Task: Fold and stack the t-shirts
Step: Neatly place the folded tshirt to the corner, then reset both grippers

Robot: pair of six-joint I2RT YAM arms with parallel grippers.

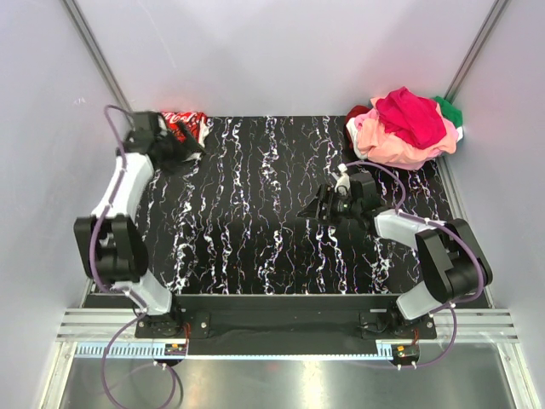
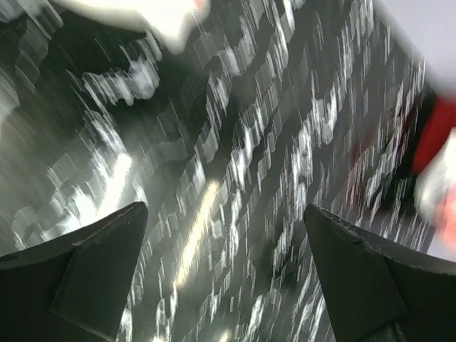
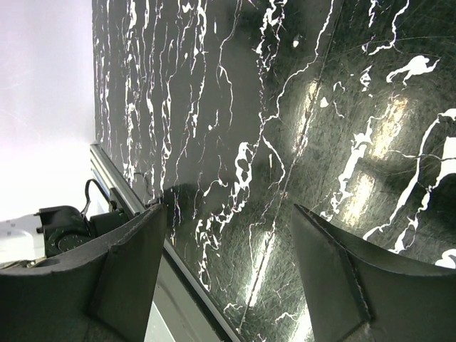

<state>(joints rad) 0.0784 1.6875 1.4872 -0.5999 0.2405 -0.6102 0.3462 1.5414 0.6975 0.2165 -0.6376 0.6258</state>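
Note:
A folded white t-shirt with a red logo lies at the back left corner of the black marbled table. My left gripper is open and empty just in front of it; in the blurred left wrist view a white and red edge of cloth shows at the top. A loose pile of t-shirts sits at the back right: pink, magenta, dark red, green. My right gripper is open and empty over the table's middle right; its fingers frame only bare table.
Grey walls close in the table on the left, back and right. A metal rail runs along the near edge by the arm bases. The table's edge and a base motor show in the right wrist view.

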